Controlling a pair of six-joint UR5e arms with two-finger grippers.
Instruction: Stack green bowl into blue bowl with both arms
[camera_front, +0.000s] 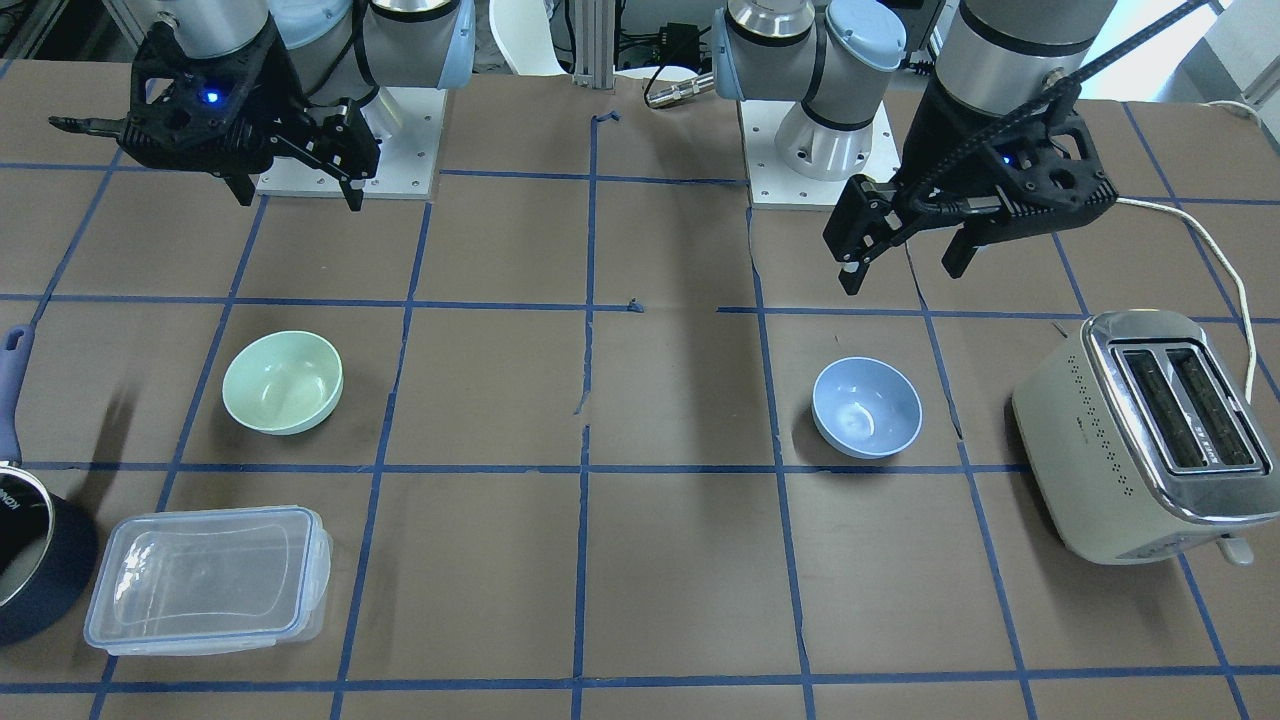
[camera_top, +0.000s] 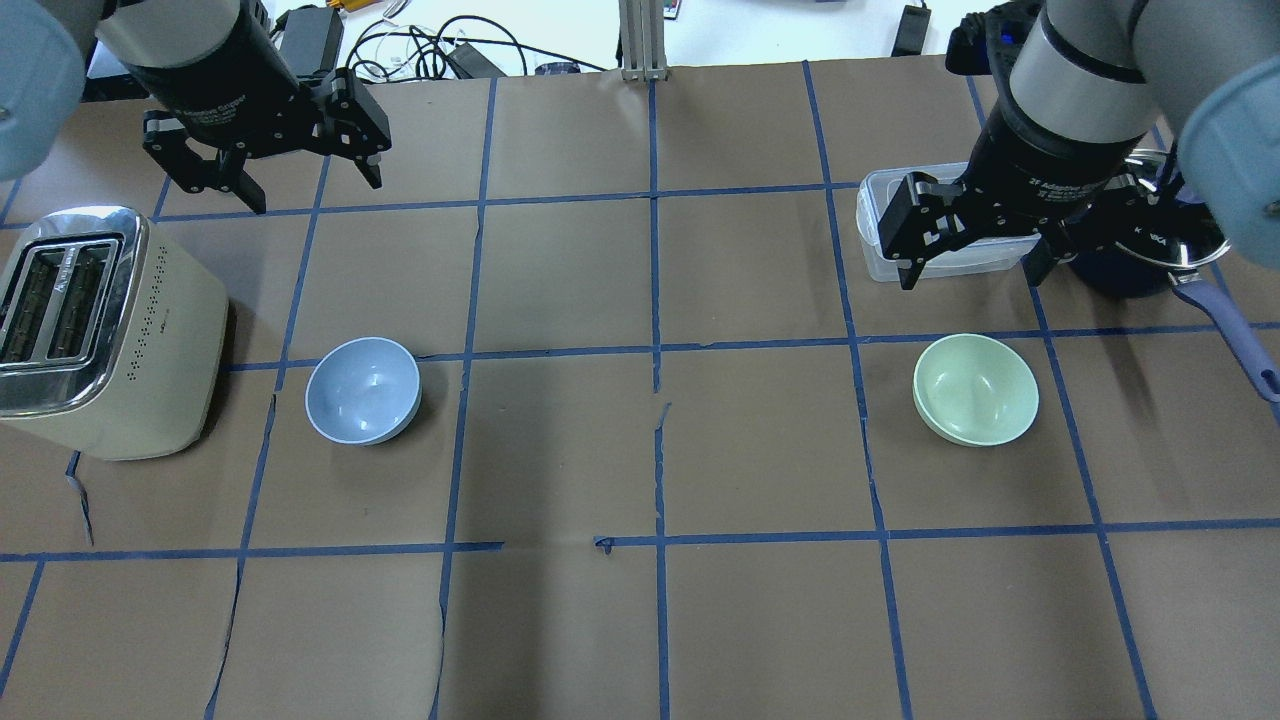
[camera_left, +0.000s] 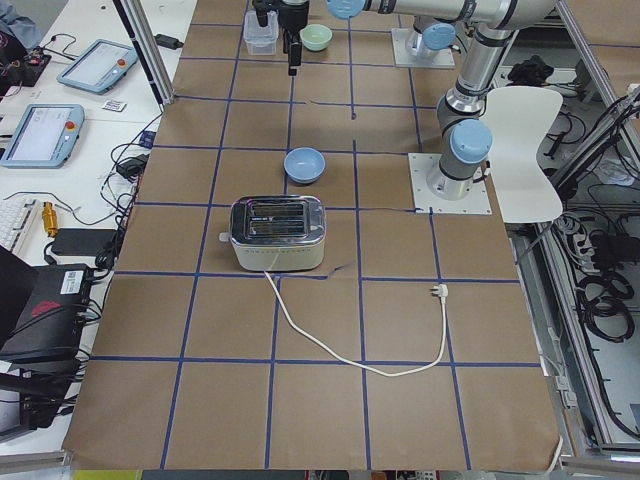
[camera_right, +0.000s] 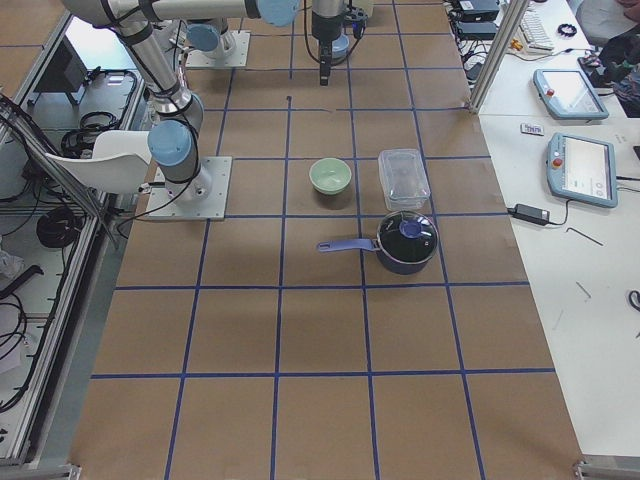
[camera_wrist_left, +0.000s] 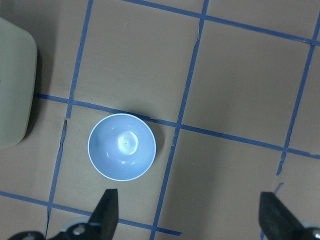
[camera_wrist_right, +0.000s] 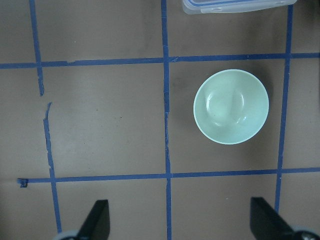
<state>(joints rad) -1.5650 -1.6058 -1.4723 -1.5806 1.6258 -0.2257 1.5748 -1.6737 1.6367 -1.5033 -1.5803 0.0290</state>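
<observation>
The green bowl (camera_front: 282, 381) stands upright and empty on the brown table; it also shows in the overhead view (camera_top: 975, 388) and the right wrist view (camera_wrist_right: 231, 106). The blue bowl (camera_front: 866, 406) stands upright and empty well apart from it, also in the overhead view (camera_top: 362, 389) and the left wrist view (camera_wrist_left: 121, 146). My left gripper (camera_top: 272, 178) hangs open and empty high above the table, back from the blue bowl. My right gripper (camera_top: 972, 266) hangs open and empty high above the table, back from the green bowl.
A cream toaster (camera_top: 95, 330) stands beside the blue bowl, its cord (camera_front: 1225, 260) trailing. A clear plastic container (camera_front: 205, 578) and a dark blue saucepan (camera_front: 25, 560) stand near the green bowl. Blue tape lines grid the table.
</observation>
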